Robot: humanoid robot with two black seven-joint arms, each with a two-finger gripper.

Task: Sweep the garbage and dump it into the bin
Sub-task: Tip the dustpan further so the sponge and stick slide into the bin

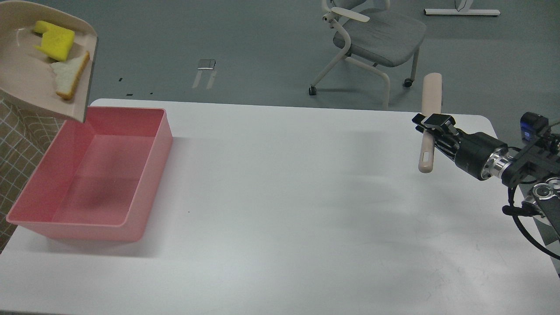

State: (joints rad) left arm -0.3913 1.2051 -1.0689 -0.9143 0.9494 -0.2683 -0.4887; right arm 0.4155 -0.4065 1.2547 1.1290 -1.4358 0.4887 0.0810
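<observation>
The yellow sponge block [56, 40] and bread slice [70, 75] are carried in a beige dustpan [26, 92] raised over the pink bin [144, 183], far left of the right tool [431, 127], which is clamped on a beige brush handle [430, 94] above the white surface [284, 197].

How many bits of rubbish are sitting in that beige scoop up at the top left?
2: a yellow sponge block toward the back of the dustpan, and a white bread slice just in front of it, near the lip. None looks hidden.
</observation>
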